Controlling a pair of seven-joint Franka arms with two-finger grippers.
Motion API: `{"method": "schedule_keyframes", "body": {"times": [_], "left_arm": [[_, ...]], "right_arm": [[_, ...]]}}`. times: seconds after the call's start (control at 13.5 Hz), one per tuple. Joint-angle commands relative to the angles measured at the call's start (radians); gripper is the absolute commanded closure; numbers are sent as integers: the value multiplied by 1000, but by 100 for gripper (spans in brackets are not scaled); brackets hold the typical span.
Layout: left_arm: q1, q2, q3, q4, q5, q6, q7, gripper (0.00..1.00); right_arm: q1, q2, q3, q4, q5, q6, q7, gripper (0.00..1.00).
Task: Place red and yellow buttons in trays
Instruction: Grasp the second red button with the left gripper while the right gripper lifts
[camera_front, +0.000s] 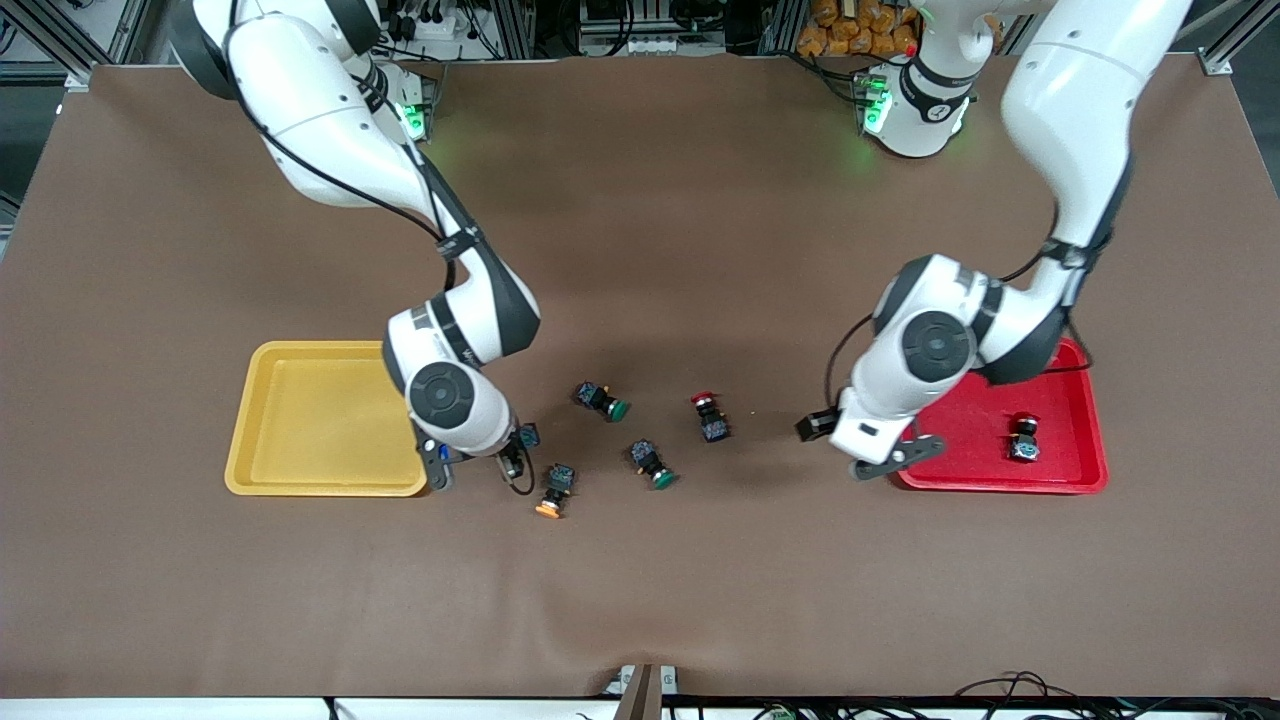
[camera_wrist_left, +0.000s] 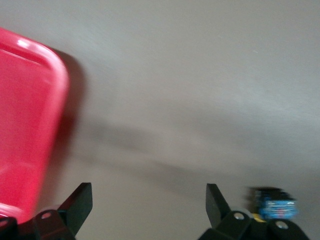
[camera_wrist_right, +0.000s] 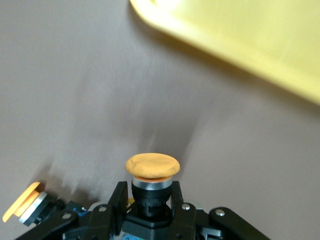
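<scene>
My right gripper (camera_front: 515, 462) is shut on an orange-yellow button (camera_front: 526, 436) just above the table, beside the yellow tray (camera_front: 320, 480). In the right wrist view the fingers (camera_wrist_right: 117, 197) clamp its black body below the cap (camera_wrist_right: 152, 165). A second orange-yellow button (camera_front: 553, 492) lies on its side close by and also shows in the right wrist view (camera_wrist_right: 22, 202). One red button (camera_front: 710, 415) lies on its side mid-table. Another red button (camera_front: 1023, 438) sits in the red tray (camera_front: 1000, 484). My left gripper (camera_front: 885, 460) is open and empty over that tray's corner (camera_wrist_left: 25, 125).
Two green-capped buttons (camera_front: 603, 401) (camera_front: 653, 465) lie between the orange-yellow and red ones. The yellow tray (camera_wrist_right: 240, 35) holds nothing. A blurred blue button body (camera_wrist_left: 272, 207) shows past my left gripper's fingers (camera_wrist_left: 217, 205). Brown table mat all around.
</scene>
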Motion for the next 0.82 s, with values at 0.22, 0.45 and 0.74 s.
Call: {"method": "schedule_keyframes", "body": {"times": [0.22,0.45,0.74], "left_arm": [[-111,121,3,90,2,156,-160,0],[-167,181,15,144,8,207,-223,0],[-227,216,47,169,13,215,-240,0]], "right_arm": [[-120,-121,14,-58,-8,-149,-389,100],[-189,-164,14,-159,-8,-123,-463,100],[-247,-285,14,-412,-8,36,-563,100]]}}
